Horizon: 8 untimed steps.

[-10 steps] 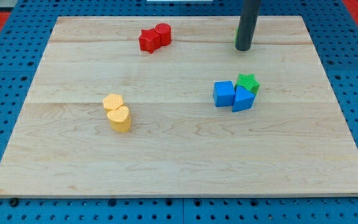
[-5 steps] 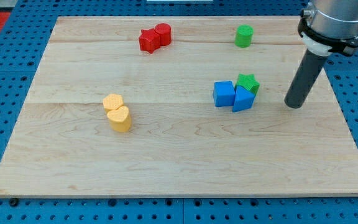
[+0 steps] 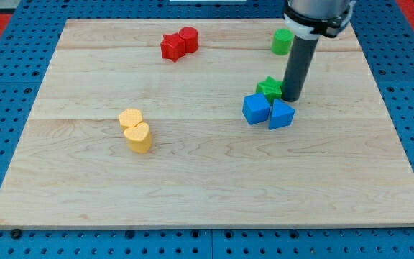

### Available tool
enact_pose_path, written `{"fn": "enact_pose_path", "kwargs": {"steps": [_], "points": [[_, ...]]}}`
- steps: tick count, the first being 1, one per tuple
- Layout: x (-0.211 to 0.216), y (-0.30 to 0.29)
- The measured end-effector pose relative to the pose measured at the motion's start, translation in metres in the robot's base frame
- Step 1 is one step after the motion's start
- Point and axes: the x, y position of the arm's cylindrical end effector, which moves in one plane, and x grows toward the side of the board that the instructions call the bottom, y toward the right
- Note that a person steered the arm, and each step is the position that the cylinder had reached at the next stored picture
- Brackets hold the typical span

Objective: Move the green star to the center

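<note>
The green star (image 3: 269, 88) lies right of the board's middle, touching the top edge of a blue cube (image 3: 256, 109). My tip (image 3: 291, 98) stands against the star's right side, just above a blue triangular block (image 3: 280, 114). The dark rod rises from there toward the view's top.
A green cylinder (image 3: 282, 41) stands at the top right, partly beside the rod. A red star (image 3: 171, 47) and a red cylinder (image 3: 188, 39) touch at the top middle. Two yellow blocks (image 3: 135, 130) sit together at the left. The wooden board (image 3: 207, 187) lies on a blue pegboard.
My tip swung from the top right, out to the right of the blocks, then in against the green star. The star slid left and up; the blue cube shifted slightly left.
</note>
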Motion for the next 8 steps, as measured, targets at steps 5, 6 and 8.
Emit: {"fn": "enact_pose_path", "kwargs": {"steps": [5,6,8], "points": [[-0.063,-0.134],[-0.020,-0.158],[0.018,-0.111]]}}
